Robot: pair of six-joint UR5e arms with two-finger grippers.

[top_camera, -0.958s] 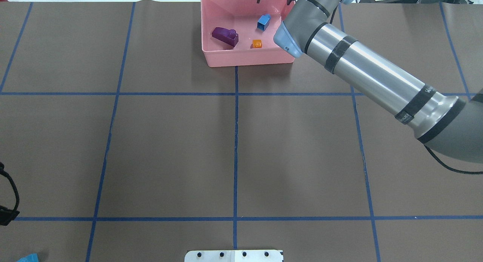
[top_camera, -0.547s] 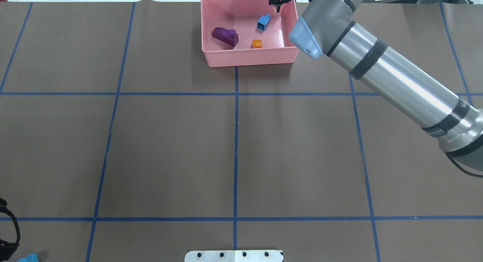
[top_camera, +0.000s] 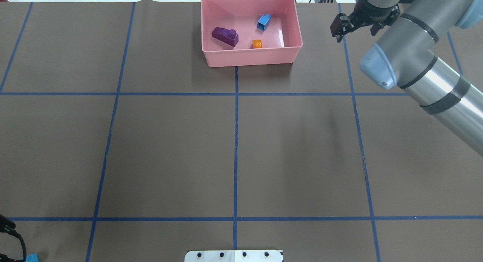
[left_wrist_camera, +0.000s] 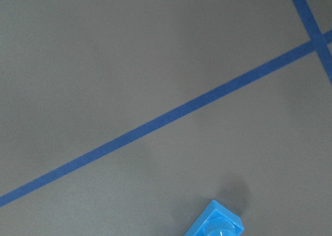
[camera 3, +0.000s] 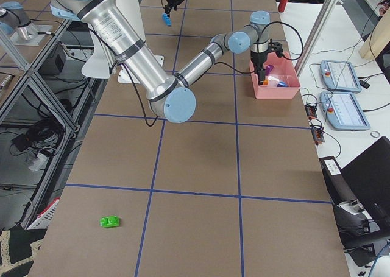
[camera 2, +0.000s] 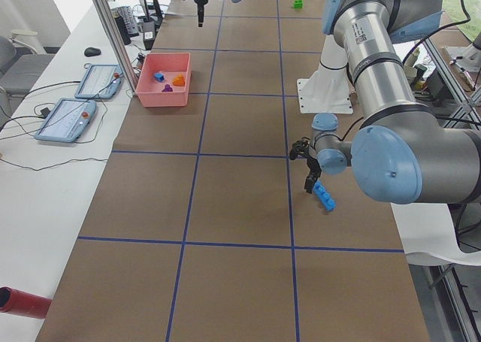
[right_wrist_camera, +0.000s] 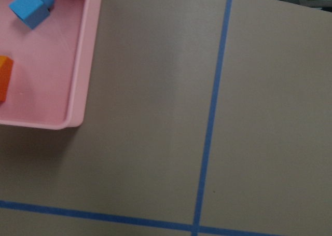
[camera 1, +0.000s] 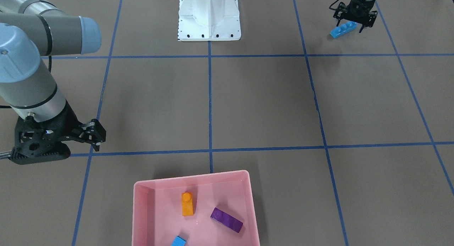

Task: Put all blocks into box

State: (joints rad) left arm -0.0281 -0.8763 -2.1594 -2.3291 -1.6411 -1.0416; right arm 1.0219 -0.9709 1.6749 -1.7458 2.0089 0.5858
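Observation:
The pink box (top_camera: 249, 60) stands at the table's far middle and also shows in the front view (camera 1: 191, 175). In it lie the purple brick (top_camera: 225, 36), the small blue brick (top_camera: 263, 22) and the orange brick (top_camera: 257, 44). My right gripper (top_camera: 354, 30) is open and empty, above the table to the right of the box. My left gripper (camera 1: 353, 24) is open, low over the long blue brick (camera 1: 343, 29), which lies on the table near my base. The green brick (camera 3: 110, 221) lies on the table at my far right.
The white pedestal (camera 1: 209, 19) stands at the table's near middle edge. Blue tape lines (top_camera: 236, 141) divide the brown table into squares. Two operator pendants (camera 2: 75, 109) and a red cylinder (camera 2: 22, 301) lie off the table's far side.
My right arm has swung right, from over the box's far right corner to beside the box. My left arm's cable has dropped lower at the view's left edge. The three bricks in the box have not moved.

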